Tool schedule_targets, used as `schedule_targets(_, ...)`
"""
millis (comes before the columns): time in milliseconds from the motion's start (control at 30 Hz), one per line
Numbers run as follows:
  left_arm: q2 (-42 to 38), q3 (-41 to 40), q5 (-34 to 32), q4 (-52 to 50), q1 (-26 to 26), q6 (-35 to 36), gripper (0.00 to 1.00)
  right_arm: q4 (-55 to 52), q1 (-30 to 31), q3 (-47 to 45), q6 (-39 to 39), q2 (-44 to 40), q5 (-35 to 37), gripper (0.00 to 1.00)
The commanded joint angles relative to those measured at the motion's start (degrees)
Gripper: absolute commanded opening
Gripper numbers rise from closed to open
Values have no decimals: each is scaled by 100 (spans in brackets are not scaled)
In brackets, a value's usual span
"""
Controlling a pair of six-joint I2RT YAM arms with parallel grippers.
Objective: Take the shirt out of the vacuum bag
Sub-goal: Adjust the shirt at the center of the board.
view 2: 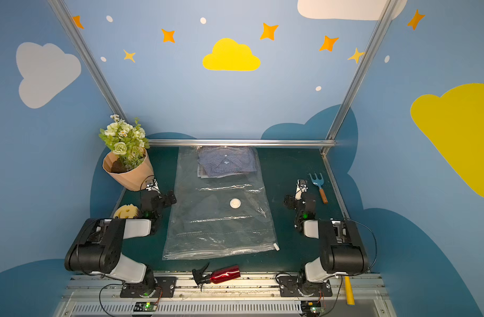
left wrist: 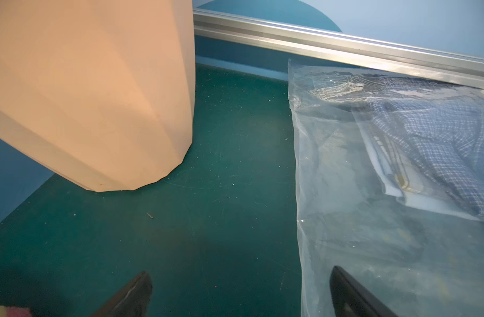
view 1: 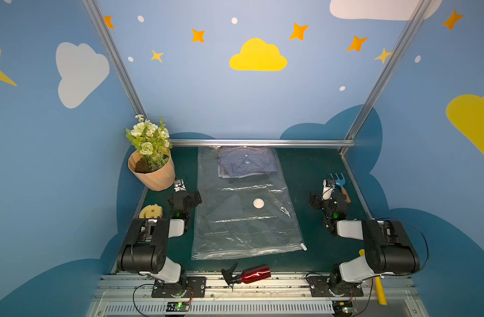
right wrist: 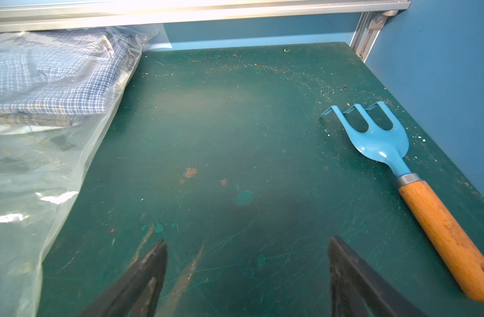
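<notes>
Gaping wide, gripping nothing: left tool, right tool. Clear crinkly plastic vacuum bag is lying between them, enclosing folded blue-checked shirt.

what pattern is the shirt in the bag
Blue and white check; the shirt shows best in the right wrist view.

Black cylindrical joint housings, white link shells and looped black cables are recorded; left gripper, right gripper: dark tapered fingers.
</notes>
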Motion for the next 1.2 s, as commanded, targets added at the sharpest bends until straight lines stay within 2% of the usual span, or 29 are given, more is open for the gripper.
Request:
schedule_targets(0, -21, 11, 53, -24, 33, -6, 100, -41, 0, 101, -43, -11, -51, 89)
schedule_targets(1167, -1, 20, 55, -37, 36, -6, 100, -25, -69, 87, -8, -20, -160, 92)
